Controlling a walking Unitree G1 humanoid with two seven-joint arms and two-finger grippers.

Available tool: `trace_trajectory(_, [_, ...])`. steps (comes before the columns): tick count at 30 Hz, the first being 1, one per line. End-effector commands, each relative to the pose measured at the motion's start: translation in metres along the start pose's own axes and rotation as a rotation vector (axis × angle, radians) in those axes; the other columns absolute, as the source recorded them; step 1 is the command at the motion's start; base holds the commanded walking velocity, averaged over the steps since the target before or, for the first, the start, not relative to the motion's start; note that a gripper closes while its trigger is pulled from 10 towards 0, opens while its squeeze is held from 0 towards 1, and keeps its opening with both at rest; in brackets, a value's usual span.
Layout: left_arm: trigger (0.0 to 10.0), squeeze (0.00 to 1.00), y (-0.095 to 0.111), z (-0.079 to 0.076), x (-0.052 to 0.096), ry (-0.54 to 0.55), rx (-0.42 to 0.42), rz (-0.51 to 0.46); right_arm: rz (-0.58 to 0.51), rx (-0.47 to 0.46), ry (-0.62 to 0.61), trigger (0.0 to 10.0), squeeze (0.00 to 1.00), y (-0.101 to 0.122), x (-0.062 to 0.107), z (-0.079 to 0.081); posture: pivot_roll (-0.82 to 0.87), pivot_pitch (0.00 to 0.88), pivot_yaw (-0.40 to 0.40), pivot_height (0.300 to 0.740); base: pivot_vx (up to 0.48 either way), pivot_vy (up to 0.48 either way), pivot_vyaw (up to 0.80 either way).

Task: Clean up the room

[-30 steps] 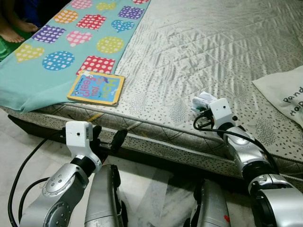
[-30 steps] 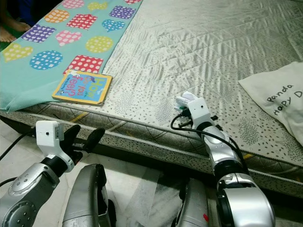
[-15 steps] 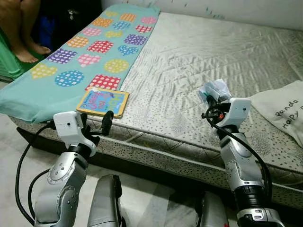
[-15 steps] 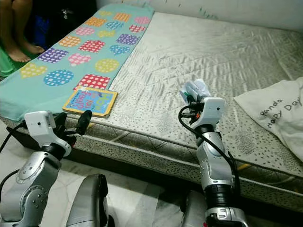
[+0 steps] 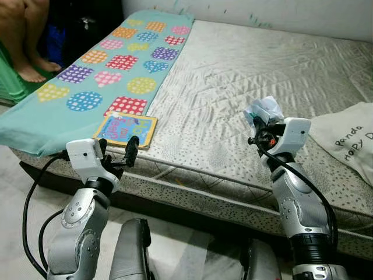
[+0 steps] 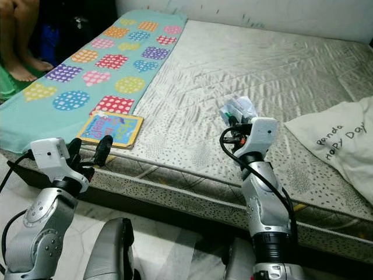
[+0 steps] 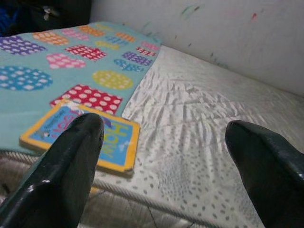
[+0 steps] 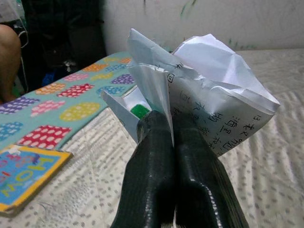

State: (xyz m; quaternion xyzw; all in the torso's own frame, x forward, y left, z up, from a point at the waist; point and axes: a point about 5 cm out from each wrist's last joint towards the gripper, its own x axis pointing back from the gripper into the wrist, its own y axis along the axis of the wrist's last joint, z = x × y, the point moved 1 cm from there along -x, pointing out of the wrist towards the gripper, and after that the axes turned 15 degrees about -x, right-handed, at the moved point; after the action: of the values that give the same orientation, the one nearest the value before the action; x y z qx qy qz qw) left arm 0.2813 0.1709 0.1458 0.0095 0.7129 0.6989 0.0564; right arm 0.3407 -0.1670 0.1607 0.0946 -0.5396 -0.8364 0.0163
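Grey quilted mattress (image 5: 245, 76) on a low frame against a pale wall. Teal blanket (image 5: 87, 81) with dotted hearts and circles covers its left side; a children's book (image 5: 126, 129) lies at the blanket's near corner, close to the mattress's front edge. White printed cloth (image 5: 349, 137) sits at the right edge. Person's bare feet (image 5: 29, 64) beyond the left edge. Right gripper (image 8: 173, 137) raised above the front edge, fingers pinched tight on crumpled paper (image 8: 209, 90). Left gripper (image 7: 164, 142), fingers spread, holds nothing, level with the front edge, facing the book.
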Motion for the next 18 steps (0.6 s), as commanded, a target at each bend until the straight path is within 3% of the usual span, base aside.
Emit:
trace_trajectory(1, [10.0, 0.00, -0.0009, -0.0017, -0.0012, -0.011, -0.011, -0.001, -0.010, -0.004, -0.003, 10.0, 0.00, 0.0045, 0.0001, 0.0009, -0.03, 0.000, -0.006, 0.611, 0.000, 0.000, 0.00])
trace_trajectory(18, [10.0, 0.00, -0.0019, -0.0024, -0.0034, -0.018, -0.016, -0.002, -0.016, -0.004, -0.012, 10.0, 0.00, 0.0085, 0.0004, -0.0007, -0.04, 0.000, 0.000, 0.714, 0.000, 0.000, 0.00])
